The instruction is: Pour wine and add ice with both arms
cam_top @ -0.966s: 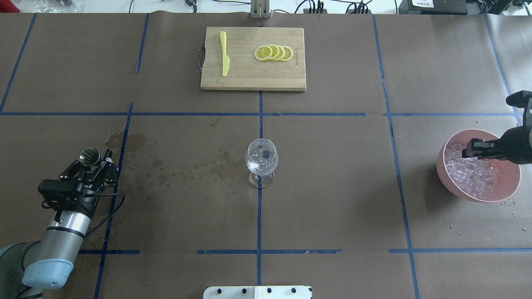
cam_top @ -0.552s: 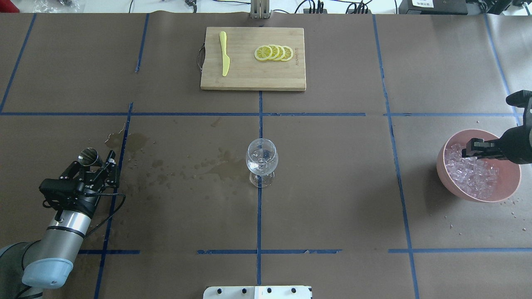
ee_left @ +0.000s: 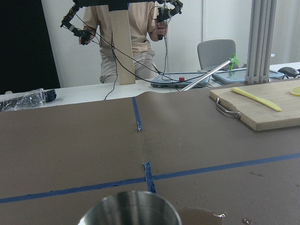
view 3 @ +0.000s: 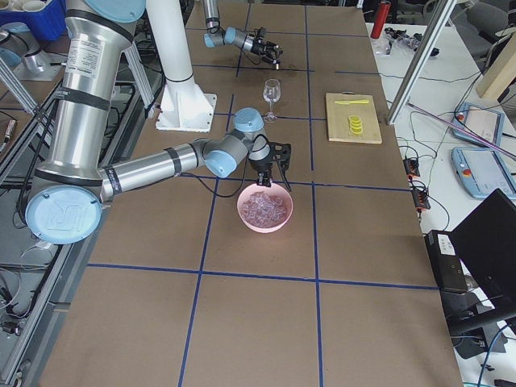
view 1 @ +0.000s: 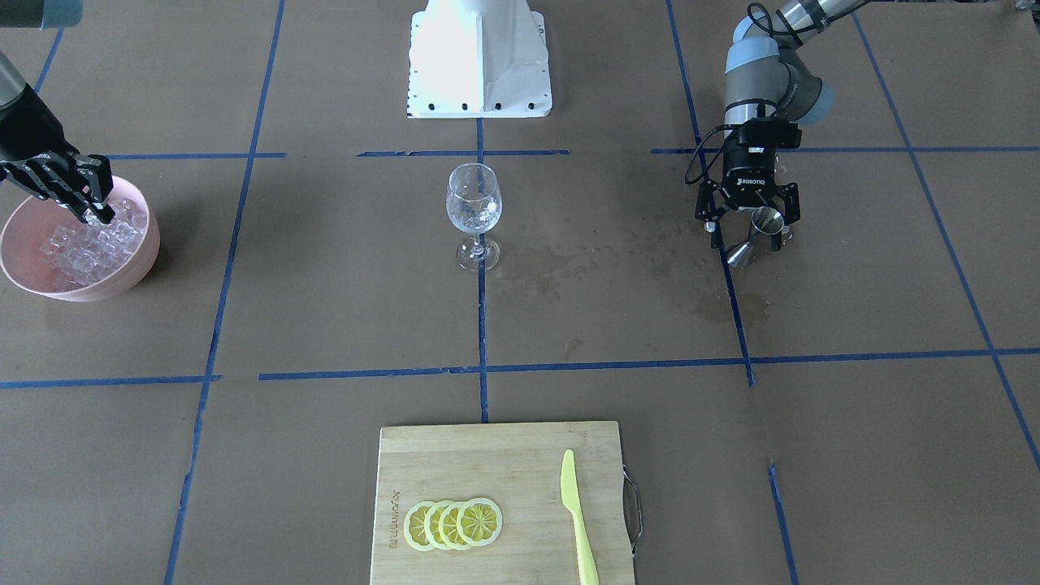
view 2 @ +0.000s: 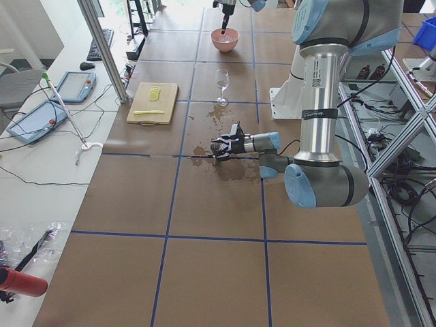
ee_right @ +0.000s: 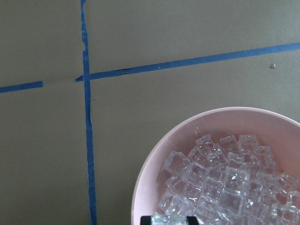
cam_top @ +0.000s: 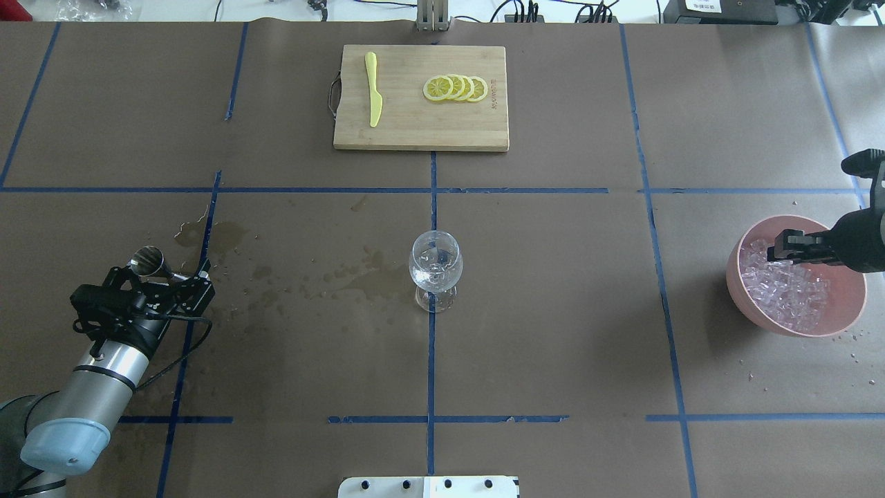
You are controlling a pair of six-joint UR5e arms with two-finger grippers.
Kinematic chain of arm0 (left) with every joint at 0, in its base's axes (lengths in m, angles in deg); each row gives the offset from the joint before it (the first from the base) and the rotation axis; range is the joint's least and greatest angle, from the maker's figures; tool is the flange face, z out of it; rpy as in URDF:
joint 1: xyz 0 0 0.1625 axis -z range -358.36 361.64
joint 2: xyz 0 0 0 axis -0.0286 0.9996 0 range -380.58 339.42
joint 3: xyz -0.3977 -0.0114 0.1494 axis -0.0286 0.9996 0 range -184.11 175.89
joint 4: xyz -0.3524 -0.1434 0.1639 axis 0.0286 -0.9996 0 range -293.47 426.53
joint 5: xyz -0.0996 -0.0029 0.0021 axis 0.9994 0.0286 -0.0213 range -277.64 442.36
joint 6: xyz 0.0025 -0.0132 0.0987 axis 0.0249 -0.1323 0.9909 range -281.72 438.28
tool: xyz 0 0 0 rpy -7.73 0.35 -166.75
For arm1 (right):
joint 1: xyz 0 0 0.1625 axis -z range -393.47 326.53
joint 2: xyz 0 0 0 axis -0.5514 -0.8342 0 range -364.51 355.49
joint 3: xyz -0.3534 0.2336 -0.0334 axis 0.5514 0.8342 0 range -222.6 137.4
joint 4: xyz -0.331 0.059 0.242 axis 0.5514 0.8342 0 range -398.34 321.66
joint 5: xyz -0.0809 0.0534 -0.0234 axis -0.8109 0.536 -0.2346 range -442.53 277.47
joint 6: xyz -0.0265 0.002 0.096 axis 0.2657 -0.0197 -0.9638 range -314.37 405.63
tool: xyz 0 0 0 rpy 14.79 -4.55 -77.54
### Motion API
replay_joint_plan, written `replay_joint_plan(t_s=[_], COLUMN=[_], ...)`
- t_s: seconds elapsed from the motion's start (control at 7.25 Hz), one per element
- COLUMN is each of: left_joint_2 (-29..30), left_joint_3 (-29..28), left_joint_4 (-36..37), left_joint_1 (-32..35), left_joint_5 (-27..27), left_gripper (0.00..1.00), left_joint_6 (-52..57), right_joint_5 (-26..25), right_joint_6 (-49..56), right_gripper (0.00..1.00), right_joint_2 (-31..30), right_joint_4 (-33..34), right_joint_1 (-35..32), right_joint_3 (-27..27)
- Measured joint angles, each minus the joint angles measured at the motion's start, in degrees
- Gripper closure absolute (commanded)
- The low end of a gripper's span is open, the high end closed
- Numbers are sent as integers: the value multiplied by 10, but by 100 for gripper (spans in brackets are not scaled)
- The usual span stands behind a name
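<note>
A wine glass (cam_top: 435,266) stands at the table's middle with a little clear wine in its bowl; it also shows in the front view (view 1: 473,207). My right gripper (cam_top: 776,247) is over the pink bowl (cam_top: 735,282) of ice (cam_top: 788,290). In the right wrist view the gripper (ee_right: 168,218) is shut on one clear cube just above the heap (ee_right: 225,183). My left gripper (cam_top: 162,274) is open at the table's left, its fingers spread wide on either side of a steel jigger (cam_top: 147,259). The jigger's rim shows in the left wrist view (ee_left: 129,208).
A wooden cutting board (cam_top: 422,128) at the far middle holds lemon slices (cam_top: 456,88) and a yellow knife (cam_top: 373,90). Wet stains (cam_top: 346,277) mark the brown paper between the jigger and the glass. The white pedestal (view 1: 479,57) is at the robot's side.
My left gripper has spread its fingers wider around the jigger and its wrist has turned and drawn back a little. My right gripper has stayed still over the bowl.
</note>
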Motion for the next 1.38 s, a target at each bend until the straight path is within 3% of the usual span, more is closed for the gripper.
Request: replay_joint_plan(t_s=[0.41,0.83,1.38], left_joint_2=[-28,-56,-107], left_joint_3=[17,57,169], left_joint_4=[0,7,107], left_joint_1=[6,10,30], left_joint_5=[47,129,256], left_gripper=[0,0,0], left_joint_6=[33,40,40], right_joint_5=[0,-1,-1], right_joint_6=[-1,0,-1], right_gripper=[100,100,100], right_joint_2=[-1,-1,0], right_joint_4=[0,0,0], right_joint_1=[-1,0,0], right_joint_3=[-3,-4,-5])
